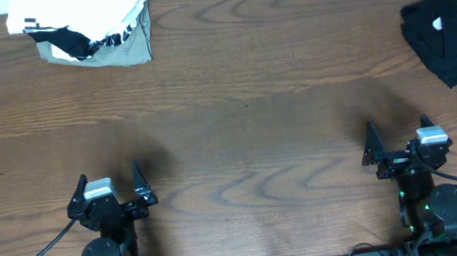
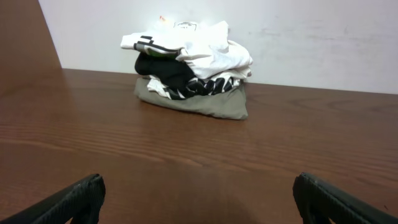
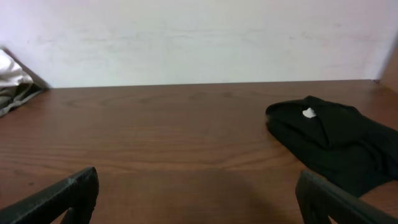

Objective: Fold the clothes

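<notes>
The clothes [image 1: 453, 35], a crumpled black garment with a small white tag, lie at the table's far right. The right wrist view shows the clothes [image 3: 336, 140] ahead and to the right, the tag facing up. My right gripper [image 1: 397, 124] stands open near the front edge, well short of the garment, with nothing between its fingers [image 3: 81, 186]. At the front left, my left gripper [image 1: 109, 173] is also open and empty, far from the clothes. In the left wrist view the left gripper [image 2: 199, 186] has only bare wood between its fingers.
A white-and-grey bundle [image 1: 89, 30] with black-and-white striped trim sits at the far left corner, straight ahead of the left gripper as the bundle [image 2: 193, 74]. A pale wall [image 3: 199, 37] closes the table's far edge. Cables run from both grippers out to the sides and toward the front.
</notes>
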Controlling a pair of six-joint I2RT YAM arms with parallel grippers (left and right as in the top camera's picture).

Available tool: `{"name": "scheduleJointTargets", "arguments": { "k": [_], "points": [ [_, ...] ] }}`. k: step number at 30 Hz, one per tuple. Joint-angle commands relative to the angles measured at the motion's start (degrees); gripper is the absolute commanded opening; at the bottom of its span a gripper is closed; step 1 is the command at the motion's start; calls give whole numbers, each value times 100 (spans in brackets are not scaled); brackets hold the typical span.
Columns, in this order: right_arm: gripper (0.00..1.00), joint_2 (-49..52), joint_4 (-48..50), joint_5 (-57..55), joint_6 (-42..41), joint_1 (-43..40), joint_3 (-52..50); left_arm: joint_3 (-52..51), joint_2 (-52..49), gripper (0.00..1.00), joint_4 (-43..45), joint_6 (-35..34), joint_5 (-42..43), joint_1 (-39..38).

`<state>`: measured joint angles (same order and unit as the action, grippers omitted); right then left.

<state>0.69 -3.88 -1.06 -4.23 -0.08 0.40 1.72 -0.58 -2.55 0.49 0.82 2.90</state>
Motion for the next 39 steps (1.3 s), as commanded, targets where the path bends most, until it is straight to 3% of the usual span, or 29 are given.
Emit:
{"name": "scheduleJointTargets", "arguments": {
  "k": [1,24,27,32,39],
  "points": [
    [99,2,-26,-22,66,13,-9,-149,35,98,-151,101,-151,26],
    [99,2,-22,-2,35,13,-9,-149,35,98,-151,98,-151,26],
    [99,2,9,678,-911,15,-9,-149,35,98,-151,101,-151,26],
    [99,2,131,2476,-3501,15,-9,-149,35,98,-151,98,-151,26],
    [99,2,337,3121,-4317,13,-9,-149,35,98,-151,98,-151,26]
  ]
}}
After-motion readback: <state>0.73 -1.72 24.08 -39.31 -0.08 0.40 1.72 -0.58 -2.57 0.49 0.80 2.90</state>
